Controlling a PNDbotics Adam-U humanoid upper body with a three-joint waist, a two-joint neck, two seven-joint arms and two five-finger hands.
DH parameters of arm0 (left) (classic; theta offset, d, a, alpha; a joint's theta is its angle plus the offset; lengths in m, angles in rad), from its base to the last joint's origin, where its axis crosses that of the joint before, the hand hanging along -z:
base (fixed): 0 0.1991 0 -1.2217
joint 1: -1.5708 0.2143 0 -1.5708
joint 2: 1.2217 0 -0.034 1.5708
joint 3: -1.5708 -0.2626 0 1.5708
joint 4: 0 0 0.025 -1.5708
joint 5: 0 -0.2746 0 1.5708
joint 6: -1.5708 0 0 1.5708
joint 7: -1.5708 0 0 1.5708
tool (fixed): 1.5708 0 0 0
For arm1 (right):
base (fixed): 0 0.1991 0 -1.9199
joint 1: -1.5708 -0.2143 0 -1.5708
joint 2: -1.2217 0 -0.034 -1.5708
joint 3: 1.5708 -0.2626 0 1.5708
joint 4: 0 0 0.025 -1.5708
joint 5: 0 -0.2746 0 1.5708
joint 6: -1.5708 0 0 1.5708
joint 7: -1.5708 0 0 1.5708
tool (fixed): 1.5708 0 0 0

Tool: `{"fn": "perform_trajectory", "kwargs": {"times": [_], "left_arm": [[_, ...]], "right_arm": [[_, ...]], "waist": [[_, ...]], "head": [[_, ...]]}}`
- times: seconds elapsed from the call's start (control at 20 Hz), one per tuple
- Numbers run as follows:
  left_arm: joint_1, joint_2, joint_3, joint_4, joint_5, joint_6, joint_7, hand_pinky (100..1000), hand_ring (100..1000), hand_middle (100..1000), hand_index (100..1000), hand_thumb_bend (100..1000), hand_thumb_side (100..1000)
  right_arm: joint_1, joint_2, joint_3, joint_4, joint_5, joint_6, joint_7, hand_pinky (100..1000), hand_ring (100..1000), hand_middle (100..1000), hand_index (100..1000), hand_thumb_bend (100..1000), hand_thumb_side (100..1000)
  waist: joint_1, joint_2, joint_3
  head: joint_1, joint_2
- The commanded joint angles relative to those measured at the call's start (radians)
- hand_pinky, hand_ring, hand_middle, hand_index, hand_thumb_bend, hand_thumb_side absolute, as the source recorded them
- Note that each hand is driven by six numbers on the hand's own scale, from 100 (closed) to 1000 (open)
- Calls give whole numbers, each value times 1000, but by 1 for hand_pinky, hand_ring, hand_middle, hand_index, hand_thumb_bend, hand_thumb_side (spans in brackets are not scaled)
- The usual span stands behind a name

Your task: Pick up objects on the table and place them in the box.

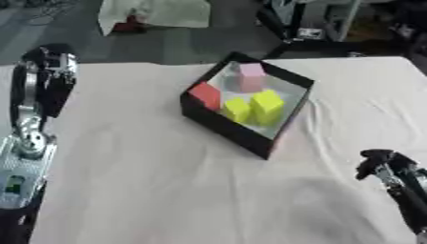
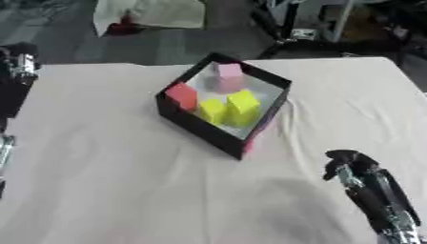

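Black-walled, the box (image 1: 225, 125) near the table's (image 1: 150, 181) far edge already holds a pink block (image 1: 252, 76), a red block (image 1: 205, 94) and two yellow blocks (image 1: 267, 106), we find nothing left outside it, and whether either the left hand (image 1: 50, 62) or the right hand (image 2: 346, 164) has open fingers we cannot tell.

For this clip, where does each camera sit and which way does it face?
Left eye view: in the head, looking down at the table and black box; left arm along the left edge, right hand lower right.
Right eye view: beside it, same downward aim; right hand fuller, left arm barely in.
Shared: box holding pink block, red block, two yellow blocks.
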Motion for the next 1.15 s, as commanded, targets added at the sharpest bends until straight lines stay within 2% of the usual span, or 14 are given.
{"fn": "perform_trajectory", "kwargs": {"times": [0.05,0.25,0.7,1.15], "left_arm": [[13,-8,21,25,36,0,18,579,592,581,703,100,898],[26,-18,15,62,59,-11,28,576,587,573,699,100,917],[38,-16,1,81,93,-15,25,567,572,556,691,100,932],[37,-23,-12,84,107,-16,18,563,565,547,685,100,941]], "right_arm": [[-3,-11,-5,-15,-4,-2,-2,713,495,494,678,100,582],[-3,-11,-4,-18,-9,-3,-1,713,495,494,677,100,588],[-4,-10,-1,-19,-8,-2,2,712,495,494,677,100,589],[-6,-9,5,-22,-12,-10,7,710,494,493,676,100,547]], "waist": [[-10,-2,3],[-12,-2,4],[-13,2,1],[-12,2,0]], "head": [[4,-2],[14,-2],[6,-2],[14,-2]]}}
